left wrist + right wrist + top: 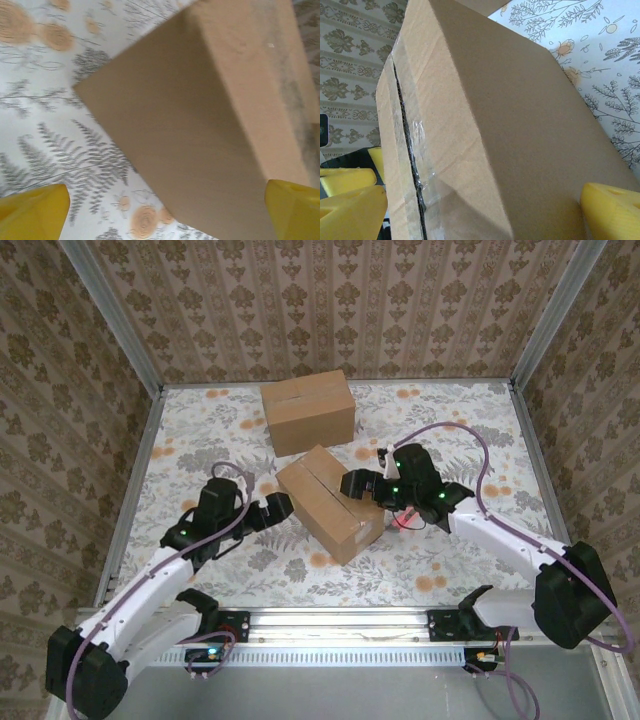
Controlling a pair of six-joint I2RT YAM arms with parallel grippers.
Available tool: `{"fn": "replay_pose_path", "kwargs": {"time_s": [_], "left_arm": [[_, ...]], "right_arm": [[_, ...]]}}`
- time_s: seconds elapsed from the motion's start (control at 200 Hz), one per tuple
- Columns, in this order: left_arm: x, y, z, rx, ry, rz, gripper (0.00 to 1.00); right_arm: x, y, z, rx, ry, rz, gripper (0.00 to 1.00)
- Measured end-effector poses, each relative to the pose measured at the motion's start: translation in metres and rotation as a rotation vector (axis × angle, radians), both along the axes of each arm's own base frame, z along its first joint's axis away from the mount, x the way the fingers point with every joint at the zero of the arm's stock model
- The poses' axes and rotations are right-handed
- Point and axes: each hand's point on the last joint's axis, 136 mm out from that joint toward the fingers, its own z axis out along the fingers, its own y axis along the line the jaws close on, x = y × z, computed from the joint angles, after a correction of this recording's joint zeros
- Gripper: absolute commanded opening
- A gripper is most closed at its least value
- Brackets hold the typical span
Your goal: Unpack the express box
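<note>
Cardboard, brown and corrugated, makes up both parcels on the flowered worktop (460,430), and there are two of them. The near carton (330,502) lies at an angle in the middle, between the arms. The far carton (308,410) sits just behind it toward the back wall and looks to be apart from it. There are also two pincers, one at each long side of the near carton. The left pincer (272,510) is just beside the carton's left corner, its yellow fingers (30,212) spread wide and holding nothing. The right pincer (360,485) is over the middle of the carton's right long side, also spread, with its fingers (615,210) over that side. Whether the pads actually press on the board cannot be told. The near carton is closed, and a strip of clear tape (412,150) runs along the seam where its top flaps meet. It will probably handle as a stiff shell, with walls that resist a squeeze at the edges but may dent mid-panel. Its weight depends on contents that are hidden. The bare board should offer good friction, while the glossy tape is likely slippery. The best hold is probably across a corner or an edge of a side face to steady it, and the taped seam is the place to work open.
</note>
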Motion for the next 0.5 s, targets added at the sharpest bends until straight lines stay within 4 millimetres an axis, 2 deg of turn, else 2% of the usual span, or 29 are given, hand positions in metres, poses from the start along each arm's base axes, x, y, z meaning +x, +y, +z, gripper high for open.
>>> {"fn": "replay_pose_path", "kwargs": {"time_s": [0.24,0.5], "left_arm": [[0.008,-0.032,0.007,-0.05,0.002,-0.073,1.0],[0.02,-0.042,0.004,-0.068,0.008,-0.07,1.0]], "right_arm": [[-0.005,0.004,0.0,0.019,0.001,-0.019,1.0],[-0.012,0.009,-0.001,0.03,0.004,-0.02,1.0]]}}
